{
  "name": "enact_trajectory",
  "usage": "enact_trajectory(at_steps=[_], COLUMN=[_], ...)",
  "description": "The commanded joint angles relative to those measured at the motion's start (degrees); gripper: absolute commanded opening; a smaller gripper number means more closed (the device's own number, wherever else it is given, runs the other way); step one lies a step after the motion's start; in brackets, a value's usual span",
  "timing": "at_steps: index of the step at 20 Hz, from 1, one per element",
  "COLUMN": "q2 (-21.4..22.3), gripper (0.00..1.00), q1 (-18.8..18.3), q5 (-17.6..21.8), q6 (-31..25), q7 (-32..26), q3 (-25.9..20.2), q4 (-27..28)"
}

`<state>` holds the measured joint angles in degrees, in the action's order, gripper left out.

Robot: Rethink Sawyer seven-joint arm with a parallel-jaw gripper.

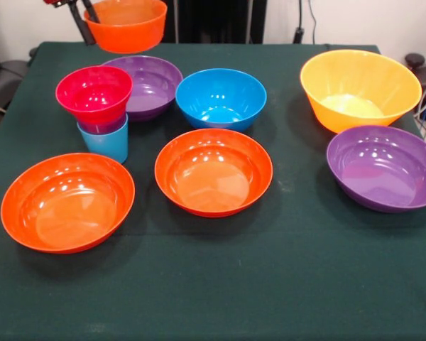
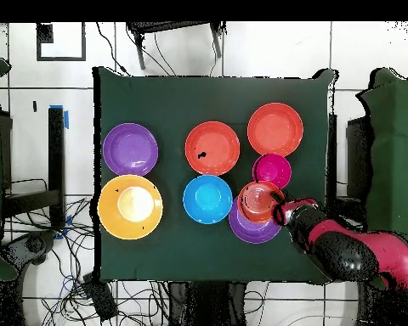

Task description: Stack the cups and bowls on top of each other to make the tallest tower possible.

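Observation:
My gripper (image 1: 84, 15) is at the top left of the front view, shut on the rim of the small orange bowl (image 1: 126, 25). It holds the bowl in the air above the far wide purple bowl (image 1: 148, 85). In the overhead view the gripper (image 2: 280, 209) and the small orange bowl (image 2: 260, 201) sit over that purple bowl (image 2: 250, 227). The tower stands just in front of it. The light blue cup (image 1: 104, 142) is lowest, the purple cup (image 1: 102, 128) is nested in it, and the small pink bowl (image 1: 94, 92) is on top (image 2: 272, 170).
On the green table (image 1: 284, 284) stand a medium blue bowl (image 1: 220, 97), two wide orange-red bowls (image 1: 67, 201) (image 1: 213, 170), a large yellow-orange bowl (image 1: 360, 89) and a second wide purple bowl (image 1: 385, 167) at the right.

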<state>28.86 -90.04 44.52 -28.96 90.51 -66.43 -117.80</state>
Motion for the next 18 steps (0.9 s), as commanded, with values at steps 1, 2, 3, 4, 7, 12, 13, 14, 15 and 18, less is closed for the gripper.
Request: enact_trajectory(at_steps=[1,2,3,4,7,12,13,14,15,18], q2=[-3.1,-3.5,-3.8,-4.2,-5.3,-5.7,-5.7,-5.8,-5.8,-6.1], gripper=[0.0,0.0,0.0,0.0,0.0,0.0,0.0,0.0,0.0,0.0], q1=[4.1,3.7,3.7,3.7,3.8,4.9,5.1,5.1,5.1,5.3], q5=[5.2,5.2,5.0,4.8,4.0,2.7,2.7,2.6,2.5,2.3], q6=[-7.3,-7.5,-7.7,-8.2,-9.3,-12.2,-12.4,-12.8,-13.2,-13.8], q7=[-21.9,-22.9,-23.6,-24.6,-27.2,-29.8,-30.0,-30.3,-30.6,-31.2], q3=[0.8,0.8,0.8,0.9,0.7,1.1,1.2,1.2,1.3,1.4], q4=[5.7,5.9,6.3,6.7,8.1,10.1,10.3,10.5,10.6,11.2])
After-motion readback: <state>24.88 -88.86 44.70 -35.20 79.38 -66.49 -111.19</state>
